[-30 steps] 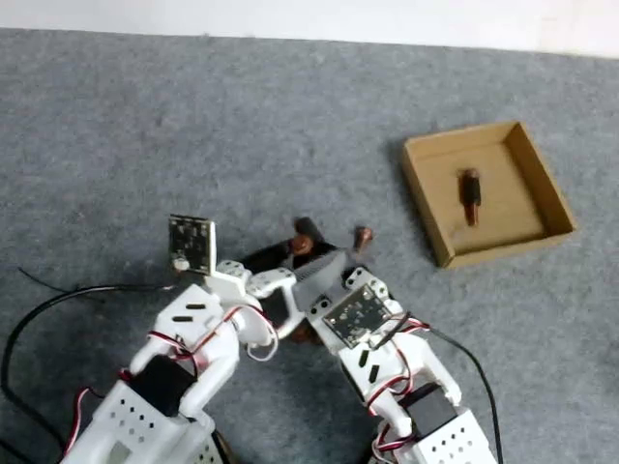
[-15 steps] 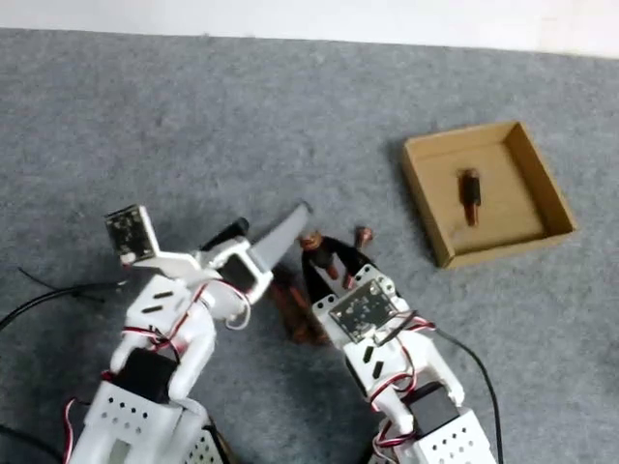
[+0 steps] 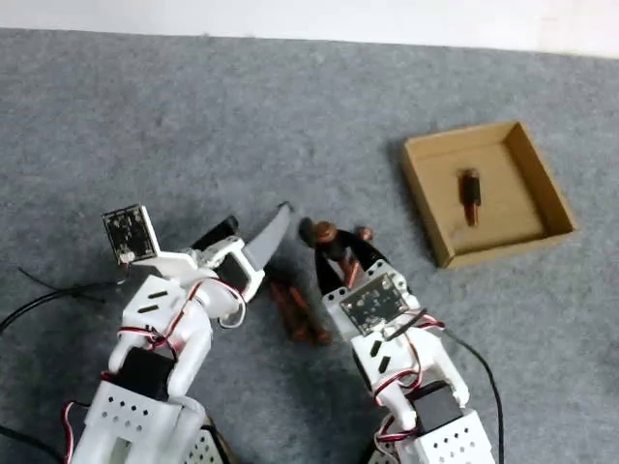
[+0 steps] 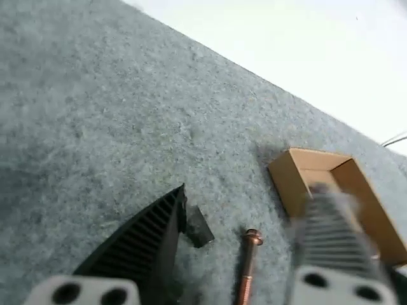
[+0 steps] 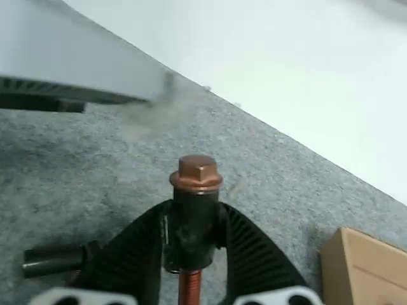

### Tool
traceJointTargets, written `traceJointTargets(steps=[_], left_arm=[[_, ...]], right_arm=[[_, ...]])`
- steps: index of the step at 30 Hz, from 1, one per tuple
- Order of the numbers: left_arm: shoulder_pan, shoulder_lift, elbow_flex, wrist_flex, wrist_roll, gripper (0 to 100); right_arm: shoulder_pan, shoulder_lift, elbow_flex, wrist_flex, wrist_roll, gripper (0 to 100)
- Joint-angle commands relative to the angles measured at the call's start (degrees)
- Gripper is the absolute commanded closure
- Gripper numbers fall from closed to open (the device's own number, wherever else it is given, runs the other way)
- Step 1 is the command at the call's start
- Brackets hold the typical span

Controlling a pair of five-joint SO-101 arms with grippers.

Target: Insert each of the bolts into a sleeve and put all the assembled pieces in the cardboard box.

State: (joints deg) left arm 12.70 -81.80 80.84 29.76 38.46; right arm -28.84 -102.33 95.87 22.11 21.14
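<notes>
Copper showed above the right claw (image 3: pixel 338 259), where the head of a bolt (image 5: pixel 196 173) stood proud of the black sleeve (image 5: pixel 194 222) on which the two fingers were clamped. The bolt looked fully seated, its shank coming out of the sleeve's other end, so I took this pair to be joined. The grip on the sleeve's middle seemed chosen for carrying: held there, the piece would be unlikely to tip on the way to the cardboard box (image 3: pixel 488 188). That box lay well apart to the arm's right, with one assembled piece (image 3: pixel 470 196) already in it.

The right arm was stretched low and forward over the grey carpet (image 3: pixel 145 126), with the bolt head at the far end of its claw, away from the base.

The left claw (image 3: pixel 250 232) hung near it with its fingers spread wide and nothing between them, not touching the held piece. It was on the move above the carpet, its fingers just starting to close. Its arm was bent, the wrist angled toward the right arm.

On the carpet in front of its spread fingers lay a bare bolt (image 4: pixel 248 267). More copper-brown loose parts (image 3: pixel 295 309) lay between the two arms, and a spare sleeve (image 5: pixel 51 260) rested on the carpet close by the right claw, so much of the task looked undone.
</notes>
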Motion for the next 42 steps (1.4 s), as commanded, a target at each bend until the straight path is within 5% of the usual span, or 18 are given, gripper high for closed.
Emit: traceJointTargets(steps=[1, 3, 13, 42], left_arm=[[-0.7, -0.3, 0.1, -1.1, -5.7, 94], [-0.7, -0.3, 0.7, -1.1, -9.8, 100], [-6.9, -0.3, 2.3, -1.0, -17.0, 99], [-8.5, -0.4, 0.3, 20.0, -24.7, 99]], right_arm=[[1.7, -1.0, 8.7, -2.3, 0.1, 99.3], [2.4, -1.0, 8.7, -2.3, 0.1, 99.3], [11.5, -0.9, 8.7, -2.2, -10.0, 99.3], [17.1, -0.9, 8.7, 5.8, -10.2, 99.3]])
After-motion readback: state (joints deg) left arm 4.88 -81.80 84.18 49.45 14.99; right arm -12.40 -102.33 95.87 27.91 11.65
